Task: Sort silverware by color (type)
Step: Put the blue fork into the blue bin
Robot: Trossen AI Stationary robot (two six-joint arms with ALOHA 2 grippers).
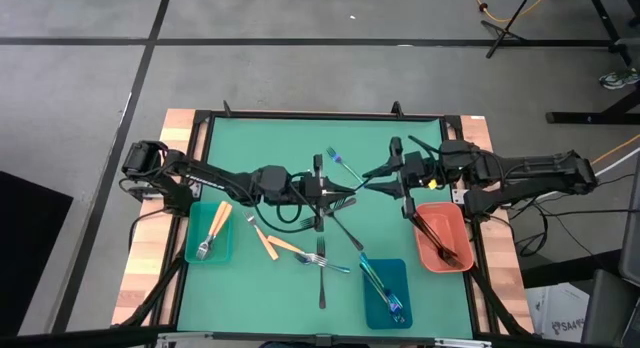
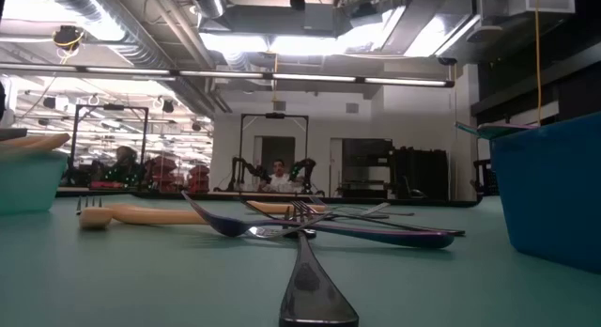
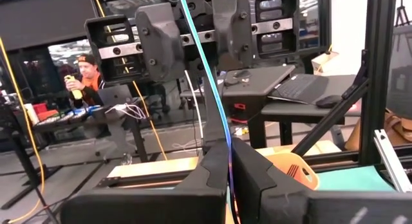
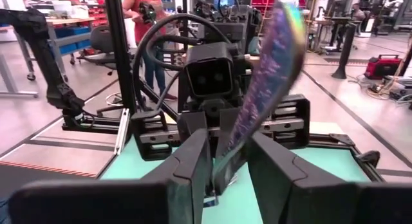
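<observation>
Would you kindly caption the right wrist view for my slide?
The left pincer grips one iridescent utensil mid-handover, the right pincer still part open around it.

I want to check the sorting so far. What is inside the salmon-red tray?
The salmon-red tray holds dark black utensils lying slantwise, seemingly two. Their heads overlap at the tray's near end, so the exact count and whether they are forks cannot be told.

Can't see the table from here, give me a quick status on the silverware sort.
Left gripper shut on iridescent utensil. Right gripper still part open around the same piece, mid-table handover. Black fork and others loose on mat; nothing blocking.
</observation>
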